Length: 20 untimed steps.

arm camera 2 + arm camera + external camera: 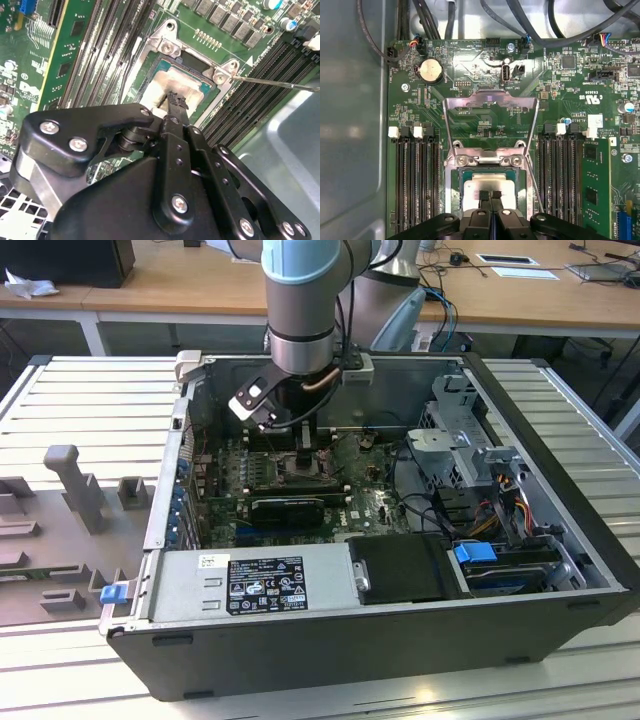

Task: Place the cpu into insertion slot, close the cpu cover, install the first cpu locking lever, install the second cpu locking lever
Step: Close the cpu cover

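You're looking at a silver-grey arm [300, 335] with pale-blue joint caps [305, 260] and a black cable [346, 315] alongside — the gripper [490, 196] is matte black, its plates studded with silver screws [179, 202].

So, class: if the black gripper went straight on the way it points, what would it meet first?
Probably the silver-grey square cpu lying in the black-framed insertion slot; the gripper points right at it, perhaps touching.

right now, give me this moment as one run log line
gripper shut, tips over cpu | cpu lying in insertion slot | cpu cover open | locking lever not latched
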Available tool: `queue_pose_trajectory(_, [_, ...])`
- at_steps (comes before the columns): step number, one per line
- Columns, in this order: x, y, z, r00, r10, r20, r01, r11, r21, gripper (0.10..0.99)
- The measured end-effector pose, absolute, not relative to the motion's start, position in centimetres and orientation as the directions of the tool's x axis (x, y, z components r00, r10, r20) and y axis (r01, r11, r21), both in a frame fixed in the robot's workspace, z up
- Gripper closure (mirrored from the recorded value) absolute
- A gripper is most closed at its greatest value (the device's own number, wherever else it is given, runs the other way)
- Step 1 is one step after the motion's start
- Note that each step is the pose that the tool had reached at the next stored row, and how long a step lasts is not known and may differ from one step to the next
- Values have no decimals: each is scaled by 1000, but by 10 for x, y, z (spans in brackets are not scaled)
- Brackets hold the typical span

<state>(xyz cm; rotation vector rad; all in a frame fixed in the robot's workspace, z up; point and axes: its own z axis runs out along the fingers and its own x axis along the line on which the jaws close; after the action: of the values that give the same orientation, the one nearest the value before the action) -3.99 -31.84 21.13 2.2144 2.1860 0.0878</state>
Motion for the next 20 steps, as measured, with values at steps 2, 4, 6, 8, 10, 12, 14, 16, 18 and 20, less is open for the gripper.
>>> queue_pose_trajectory(2, [-40, -318, 214, 12, 1000, 20, 998, -14, 60, 980])
queue_pose_trajectory(4, [-40, -318, 221, 12, 1000, 20, 998, -13, 60, 980])
queue_pose_trajectory(6, [-40, -318, 233, 12, 1000, 20, 998, -13, 60, 980])
queue_pose_trajectory(8, [-40, -318, 247, 12, 1000, 19, 998, -13, 60, 980])
queue_pose_trajectory(10, [-40, -318, 255, 12, 1000, 19, 998, -13, 60, 980])
queue_pose_trajectory(12, [-40, -318, 268, 12, 1000, 20, 998, -13, 60, 980])
queue_pose_trajectory(14, [-40, -319, 272, 12, 1000, 20, 998, -13, 60, 980])
queue_pose_trajectory(16, [-30, -319, 272, 12, 1000, 20, 998, -13, 60, 980])
queue_pose_trajectory(18, [-21, -319, 272, 12, 1000, 20, 998, -13, 58, 980])
queue_pose_trajectory(20, [-11, -319, 271, 12, 1000, 20, 998, -13, 57, 980])
